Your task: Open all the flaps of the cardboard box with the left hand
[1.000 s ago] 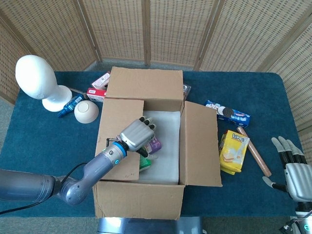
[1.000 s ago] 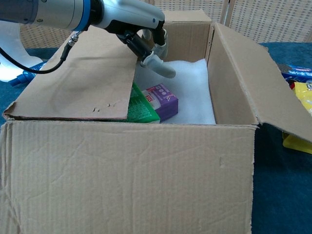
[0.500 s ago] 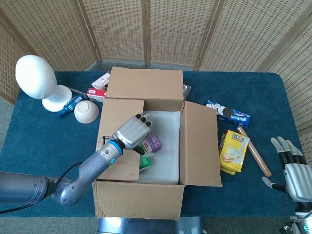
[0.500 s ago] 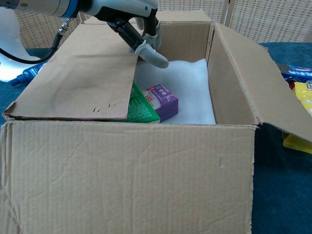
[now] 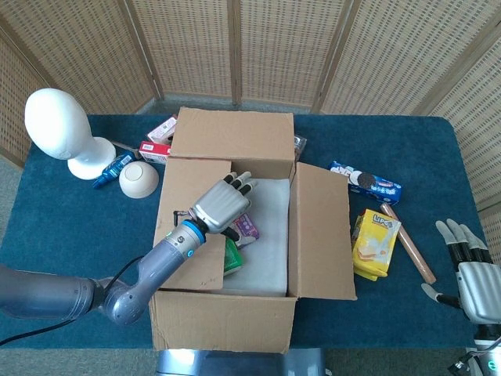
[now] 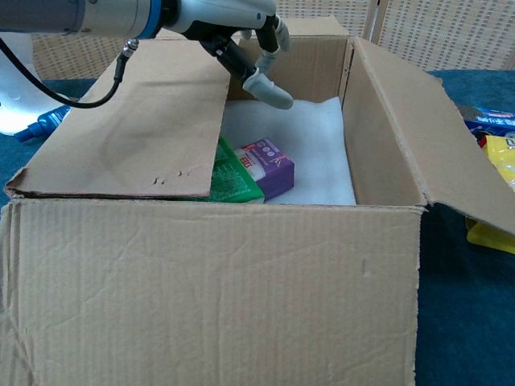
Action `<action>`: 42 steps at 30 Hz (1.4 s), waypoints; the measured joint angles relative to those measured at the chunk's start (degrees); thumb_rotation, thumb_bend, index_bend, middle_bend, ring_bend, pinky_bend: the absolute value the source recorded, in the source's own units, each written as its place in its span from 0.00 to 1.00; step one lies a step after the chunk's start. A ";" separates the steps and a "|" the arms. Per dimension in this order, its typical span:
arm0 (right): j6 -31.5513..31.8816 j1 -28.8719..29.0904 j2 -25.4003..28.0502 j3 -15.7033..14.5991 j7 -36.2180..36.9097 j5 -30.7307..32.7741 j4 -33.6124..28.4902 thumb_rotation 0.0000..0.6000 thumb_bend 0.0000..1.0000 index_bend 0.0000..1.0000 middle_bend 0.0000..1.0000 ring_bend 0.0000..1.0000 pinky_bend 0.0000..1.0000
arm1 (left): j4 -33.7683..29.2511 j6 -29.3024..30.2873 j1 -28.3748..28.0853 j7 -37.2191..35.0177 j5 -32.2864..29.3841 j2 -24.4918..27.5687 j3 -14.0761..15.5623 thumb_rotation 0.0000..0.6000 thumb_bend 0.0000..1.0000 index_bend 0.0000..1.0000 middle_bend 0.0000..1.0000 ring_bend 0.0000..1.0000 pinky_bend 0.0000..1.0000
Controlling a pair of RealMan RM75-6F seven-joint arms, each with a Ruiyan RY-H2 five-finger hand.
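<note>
1. Hovering over the free edge of the left flap [image 5: 190, 223], the left hand [image 5: 221, 205] has its fingers [image 6: 269, 90] spread and empty, likely placed to hook under that edge and fold it outward.
2. Cardboard box [image 5: 235, 321] sits mid-desk [image 5: 70, 227]; its other flaps already stand open.
3. Only the head view shows the right hand [image 5: 477, 286], open and idle; the chest view shows the gap beneath the flap.

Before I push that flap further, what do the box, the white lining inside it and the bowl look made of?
The cardboard box: corrugated cardboard, matte brown; faint ribbing and creases show on its front wall. The white lining: likely soft foam sheet, matte and slightly wavy. The bowl: smooth off-white, perhaps ceramic or plastic; too small to tell.
</note>
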 measured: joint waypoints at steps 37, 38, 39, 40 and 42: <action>0.47 -0.23 0.05 0.08 0.21 -0.07 -0.04 1.00 0.00 0.00 0.00 0.00 0.14 | -1.83 -0.31 -1.01 3.84 -6.46 2.31 0.55 0.33 0.00 0.81 0.18 0.00 0.16; 0.49 -0.23 0.05 0.08 0.19 -0.10 -0.04 1.00 0.00 0.00 0.00 0.00 0.14 | -2.12 -0.24 -0.94 3.73 -6.42 2.69 0.50 0.33 0.00 0.81 0.18 0.00 0.16; 0.52 -0.24 0.05 0.06 0.17 -0.15 -0.06 1.00 0.00 0.00 0.00 0.00 0.14 | -2.44 -0.16 -0.88 3.63 -6.38 3.09 0.44 0.33 0.00 0.81 0.18 0.00 0.16; 0.53 -0.25 0.05 0.05 0.16 -0.20 -0.07 1.00 0.00 0.00 0.00 0.00 0.14 | -2.89 -0.05 -0.79 3.50 -6.34 3.66 0.37 0.33 0.00 0.81 0.18 0.00 0.16; 0.55 -0.26 0.05 -0.01 0.10 -0.35 -0.12 1.00 0.00 0.00 0.00 0.00 0.14 | -3.62 0.11 -0.66 3.35 -6.25 4.60 0.27 0.33 0.00 0.81 0.18 0.00 0.16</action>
